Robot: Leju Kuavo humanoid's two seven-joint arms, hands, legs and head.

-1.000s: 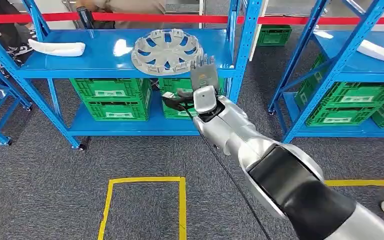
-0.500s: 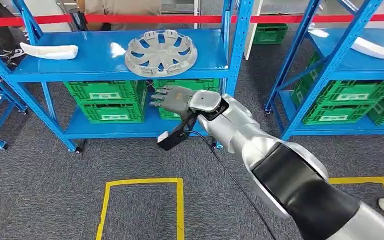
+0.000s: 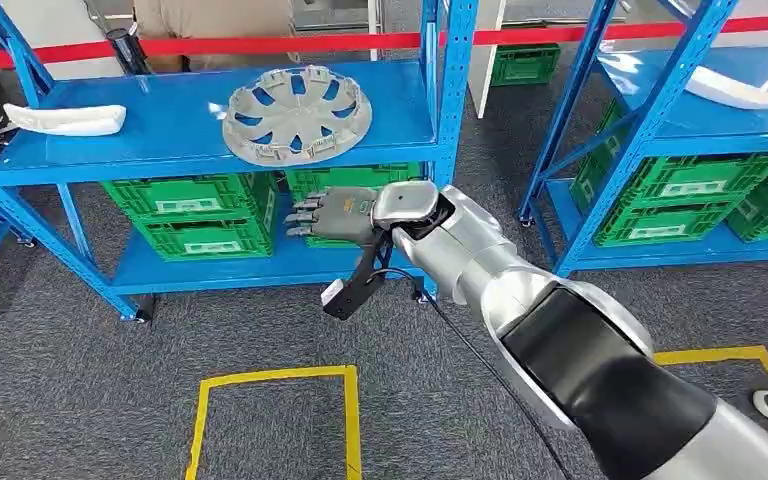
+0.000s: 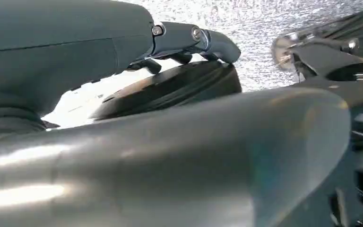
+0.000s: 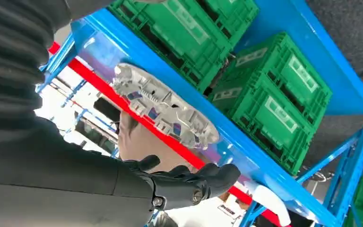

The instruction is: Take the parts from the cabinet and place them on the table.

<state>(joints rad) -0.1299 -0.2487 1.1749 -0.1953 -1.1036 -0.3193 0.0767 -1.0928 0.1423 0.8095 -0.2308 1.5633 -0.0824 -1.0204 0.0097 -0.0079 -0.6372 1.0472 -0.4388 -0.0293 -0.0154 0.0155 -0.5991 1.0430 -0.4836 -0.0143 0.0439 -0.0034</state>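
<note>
Below the front edge of the upper shelf (image 3: 160, 150), the right hand (image 3: 335, 215) hangs in the air with its fingers (image 3: 305, 212) stretched out and slightly apart, gripping nothing, the palm level with the green crates (image 3: 195, 210) stacked on the lower shelf (image 3: 210, 270). Behind it the silver right arm (image 3: 520, 300) runs back toward the lower right, a black cable (image 3: 480, 370) trailing under it. The grey wheel cover (image 3: 297, 113) lies flat on the upper shelf near its right end, close to the front edge and just above the hand, untouched. A white part (image 3: 65, 119) lies at the left end of that shelf. The left hand (image 4: 189, 40) appears blurred in its wrist view, fingers extended over a dark rounded shape; whether it holds anything I cannot tell.
</note>
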